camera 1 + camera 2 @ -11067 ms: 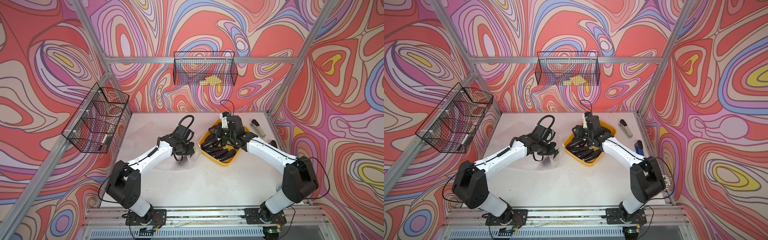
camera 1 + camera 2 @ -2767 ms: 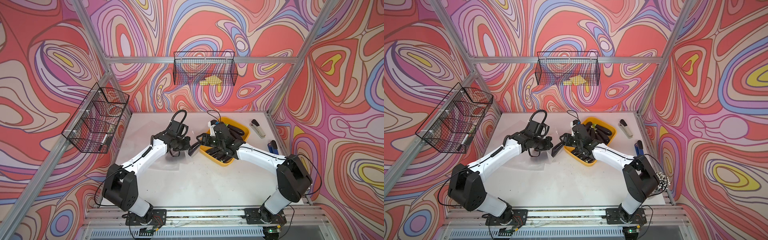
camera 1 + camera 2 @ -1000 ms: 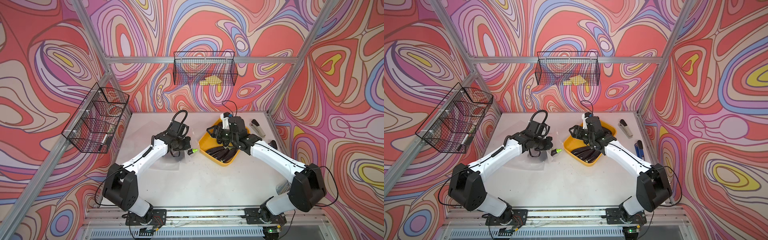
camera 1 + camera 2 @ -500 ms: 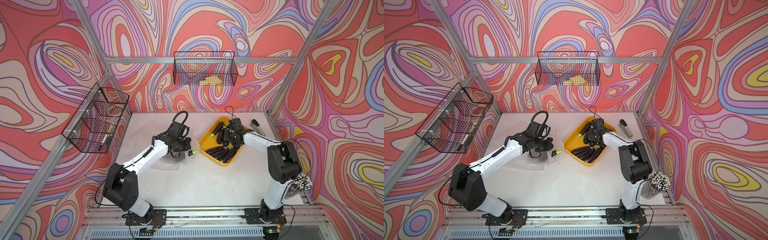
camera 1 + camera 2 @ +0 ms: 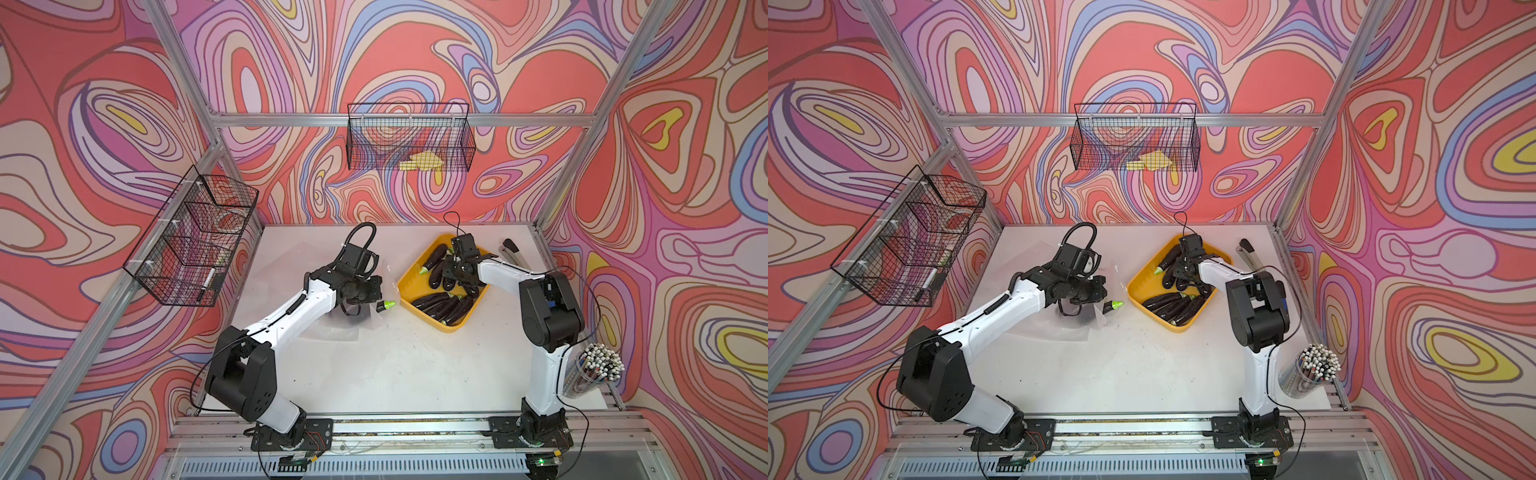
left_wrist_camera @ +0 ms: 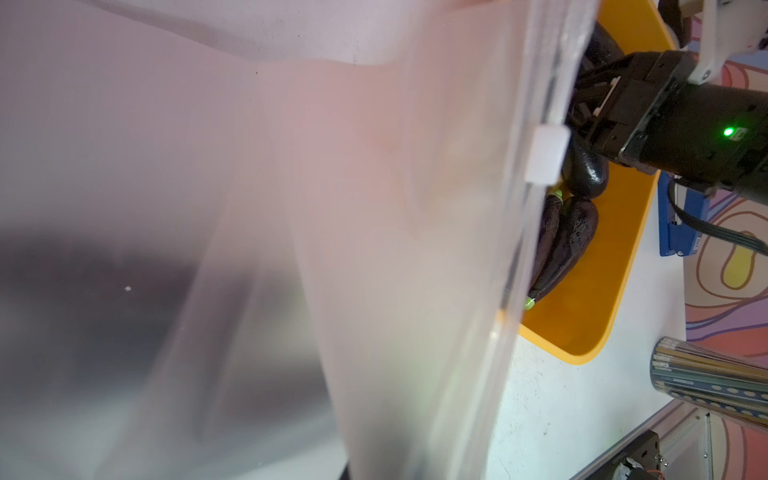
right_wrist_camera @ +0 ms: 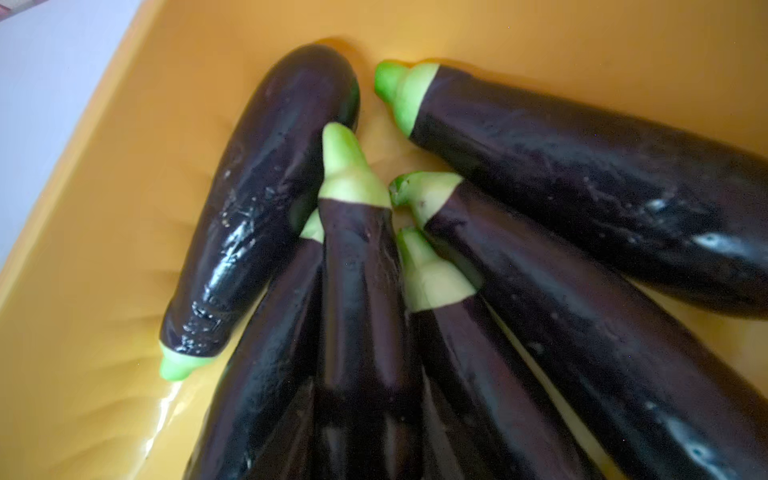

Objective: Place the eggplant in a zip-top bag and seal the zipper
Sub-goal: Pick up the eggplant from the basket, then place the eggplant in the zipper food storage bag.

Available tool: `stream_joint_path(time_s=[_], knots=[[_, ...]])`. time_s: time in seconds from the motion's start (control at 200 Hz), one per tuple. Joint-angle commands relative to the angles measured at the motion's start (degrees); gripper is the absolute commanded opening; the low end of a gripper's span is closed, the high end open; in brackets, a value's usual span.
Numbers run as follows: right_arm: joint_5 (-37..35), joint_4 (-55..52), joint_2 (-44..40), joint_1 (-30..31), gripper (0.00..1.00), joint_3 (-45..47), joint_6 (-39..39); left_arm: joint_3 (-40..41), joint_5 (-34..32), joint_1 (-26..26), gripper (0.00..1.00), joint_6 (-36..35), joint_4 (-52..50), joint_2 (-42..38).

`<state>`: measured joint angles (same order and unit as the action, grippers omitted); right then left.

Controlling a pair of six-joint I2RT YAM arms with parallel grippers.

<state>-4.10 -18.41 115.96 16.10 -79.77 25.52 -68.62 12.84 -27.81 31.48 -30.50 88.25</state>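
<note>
My left gripper (image 5: 376, 291) is shut on the clear zip-top bag (image 5: 332, 328), holding its mouth up off the table. The left wrist view is filled by the bag (image 6: 374, 208) and its white slider (image 6: 546, 156). One eggplant (image 5: 386, 306) lies at the bag's mouth with its green tip poking toward the tray. My right gripper (image 5: 453, 276) is down in the yellow tray (image 5: 440, 324) among several dark eggplants. In the right wrist view its jaws sit against both sides of the middle eggplant (image 7: 357, 270), which still rests in the tray (image 7: 104, 249).
A stapler (image 5: 513, 251) lies behind the tray at the back right. A cup of pens (image 5: 598, 370) stands at the table's right front edge. Wire baskets hang on the left wall (image 5: 195, 245) and the back wall (image 5: 409, 143).
My right arm has folded back and its gripper has moved deeper into the tray, its jaws narrowing round an eggplant. The left arm and the bag have stayed put.
</note>
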Motion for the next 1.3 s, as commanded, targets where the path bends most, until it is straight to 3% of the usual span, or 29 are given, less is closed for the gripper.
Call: stream_joint_path(time_s=[0.0,0.24,0.336,0.386,0.501,0.676,0.881,1.052,1.297], knots=[[-0.24,0.45,-4.19,-0.28,0.33,1.18,-0.03,0.25,-0.20,-0.36,0.00,-0.77,-0.56,-0.78],[0.78,0.32,-16.05,-0.21,0.32,6.02,1.05,-1.51,-0.02,-0.02,0.00,0.04,-0.92,0.61],[5.18,7.54,-22.82,1.07,0.32,13.03,5.38,-2.42,1.90,0.12,0.00,0.83,-0.87,1.61],[6.23,14.27,-26.67,3.86,0.32,17.07,8.66,-2.88,2.73,0.07,0.00,1.24,-0.81,2.26],[0.55,27.68,-31.75,14.41,0.32,23.97,13.41,-3.14,3.90,0.25,0.00,2.13,-0.22,3.28],[-6.28,40.88,-27.97,26.66,0.33,25.91,16.46,-3.70,5.42,0.57,0.00,3.17,0.25,4.04],[-10.43,48.20,-23.22,31.40,0.34,27.03,17.28,-2.80,10.50,2.28,0.00,6.34,2.44,2.78],[-17.93,54.20,-20.89,35.77,0.34,29.51,15.53,-0.88,13.46,3.65,0.00,9.14,4.65,1.17],[-23.61,47.73,-20.65,42.35,0.39,27.87,12.88,-0.35,15.28,5.98,0.00,11.13,5.76,0.44]])
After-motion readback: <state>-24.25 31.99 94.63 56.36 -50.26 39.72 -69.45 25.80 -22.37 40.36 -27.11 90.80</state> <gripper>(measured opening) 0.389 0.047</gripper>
